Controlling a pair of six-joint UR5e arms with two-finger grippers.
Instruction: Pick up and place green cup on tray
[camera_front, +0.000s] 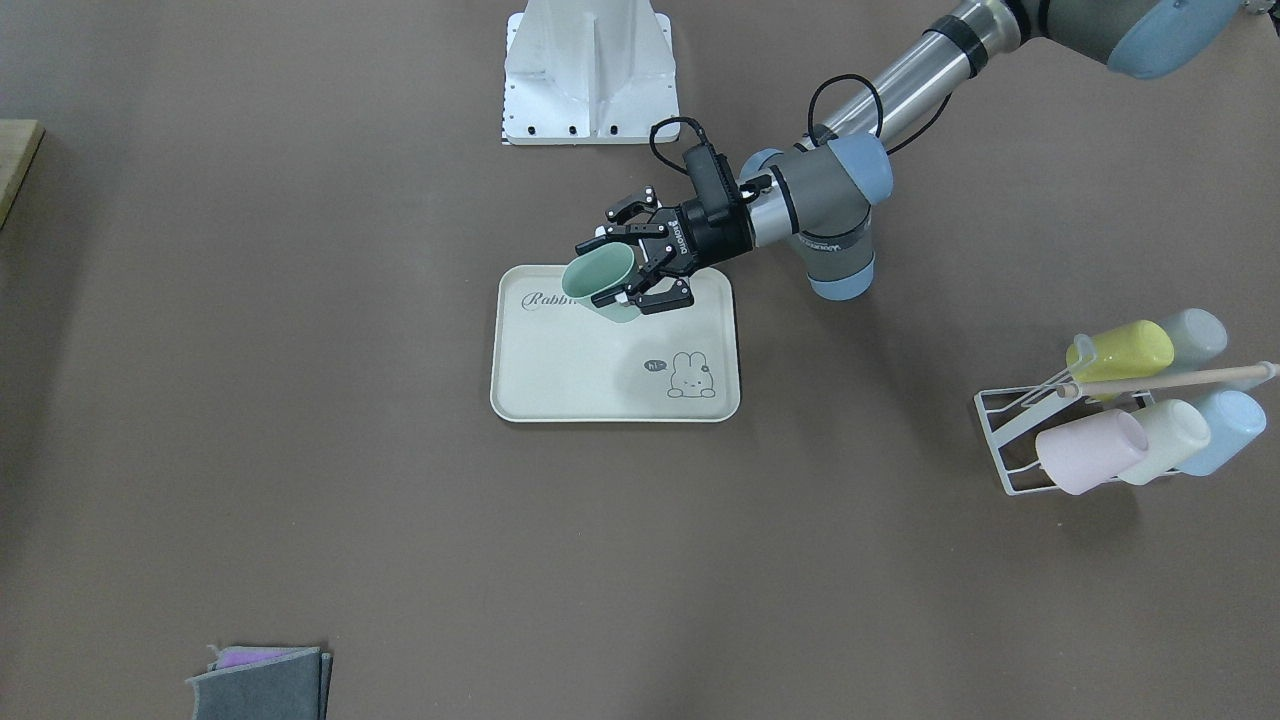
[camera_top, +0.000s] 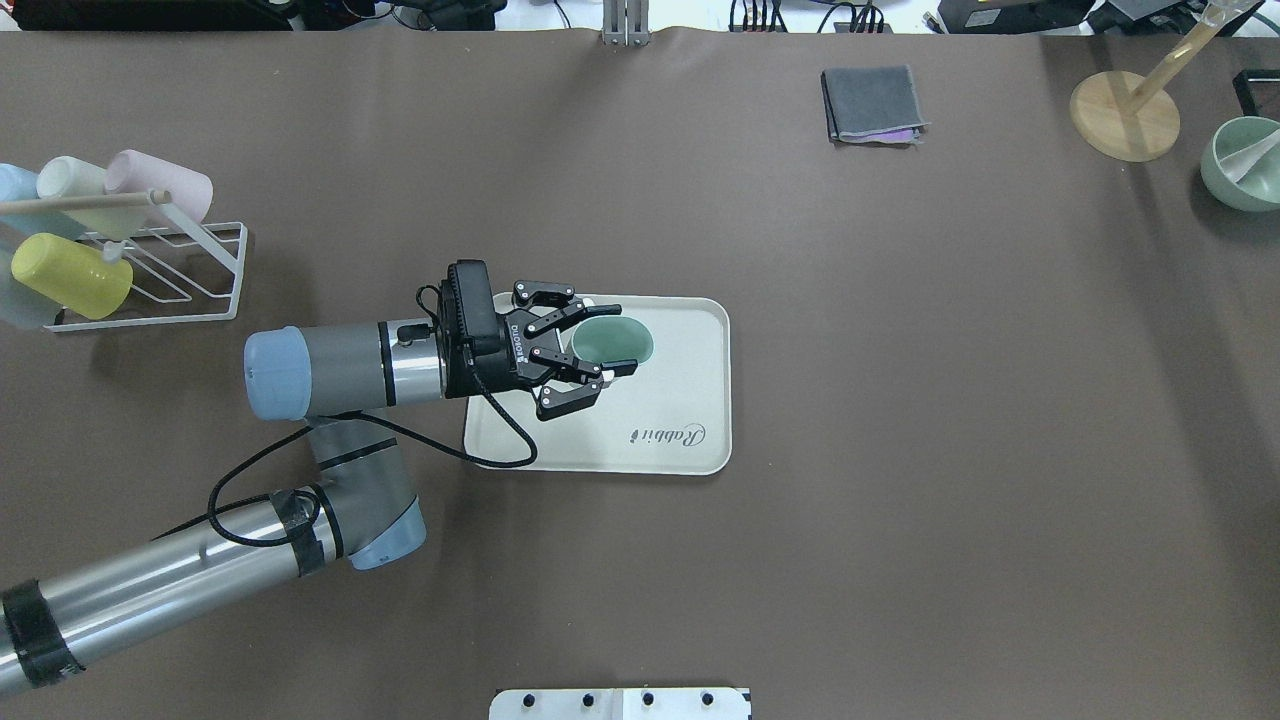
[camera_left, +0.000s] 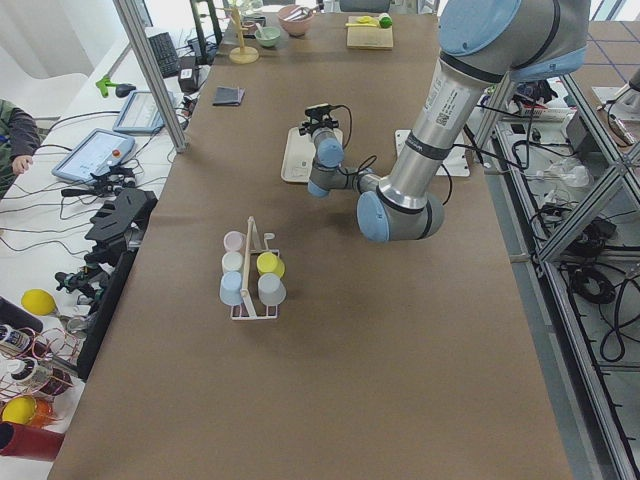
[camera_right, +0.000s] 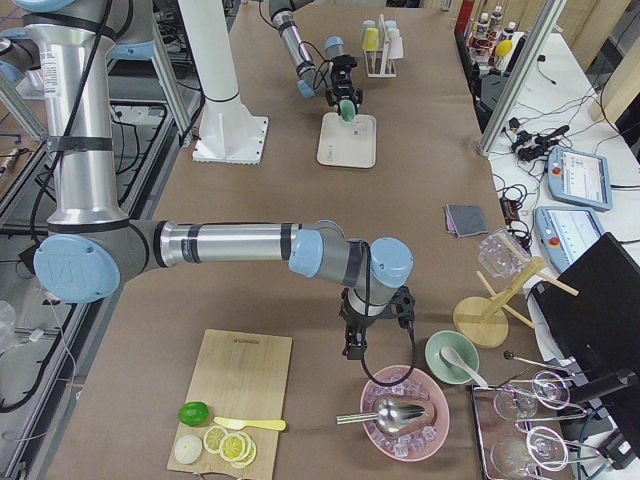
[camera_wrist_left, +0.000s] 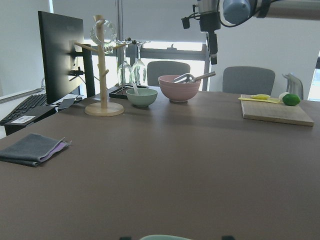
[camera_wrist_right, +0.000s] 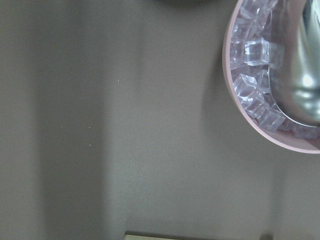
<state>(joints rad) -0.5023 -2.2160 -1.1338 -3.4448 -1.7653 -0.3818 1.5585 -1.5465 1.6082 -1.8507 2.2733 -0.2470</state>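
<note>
Green cup pinched over the tray, tipped.

The left gripper (camera_top: 612, 341) has its jaws pressed on opposite sides of the green cup (camera_front: 598, 280). The cup's long axis leans with the mouth up and away from the wrist, over the tray (camera_top: 680, 420) and its upper part in the overhead view. It looks lifted clear, though contact is hard to rule out. The right gripper (camera_right: 368, 340) is well apart and its jaws are open.

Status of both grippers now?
Left gripper: closed on the green cup, tilted over the tray.
Right gripper: open.
</note>
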